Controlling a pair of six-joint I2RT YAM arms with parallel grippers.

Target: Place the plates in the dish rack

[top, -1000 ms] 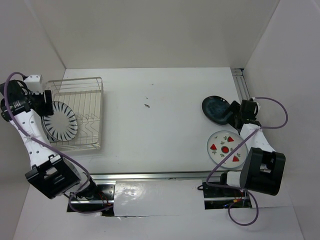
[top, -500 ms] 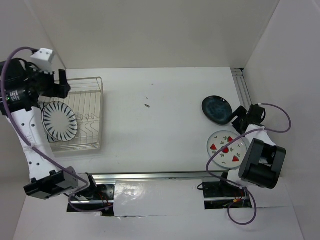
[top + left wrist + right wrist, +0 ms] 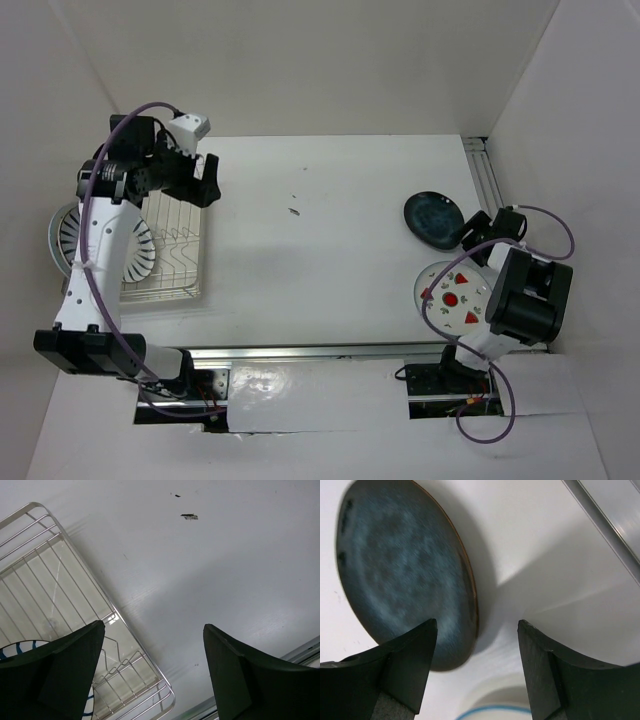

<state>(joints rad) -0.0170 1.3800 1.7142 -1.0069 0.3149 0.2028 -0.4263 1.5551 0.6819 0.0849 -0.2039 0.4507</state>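
**Right pincer** [image 3: 476, 630]: wide open and empty, held low over the white counter [image 3: 320, 260]. The rim of the glossy dark blue round plate [image 3: 405, 575] lies just ahead of it. The rim is best straddled squarely before closing, as the glaze is judged slippery. The white plate with red watermelon-slice prints [image 3: 455, 298], close behind, may be nudged.

**Left pincer** [image 3: 154, 630]: open and empty, held above a corner of the silvery wire dish rack [image 3: 190, 262], in which a white plate with dark radial stripes [image 3: 140, 250] is seen.

table [image 3: 330, 250]: white, matte | walls [image 3: 300, 60]: plain white, three sides | rail [image 3: 485, 170]: metal, right edge | speck [image 3: 293, 211]: possibly debris
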